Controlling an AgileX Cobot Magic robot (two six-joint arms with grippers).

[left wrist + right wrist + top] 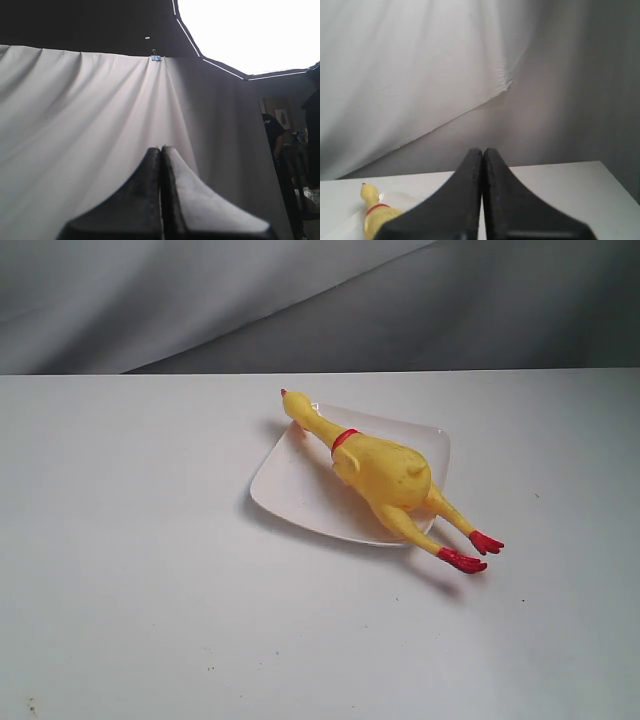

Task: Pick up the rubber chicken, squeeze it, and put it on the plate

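While the left gripper (161,149) and right gripper (483,150) hold their jaws closed on nothing, the chicken (385,472) lies diagonally across the plate (290,485), on the worktop (150,590) toward the far edge, feet overhanging the rim.

White table (150,590), draped grey cloth (200,300) behind (a clip (156,58) pins it), bright light (250,30) overhead.

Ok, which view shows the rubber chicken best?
The exterior view: the whole rubber chicken lies across the plate, feet past its rim. The right wrist view catches only head, collar and upper body; the left wrist view shows none.
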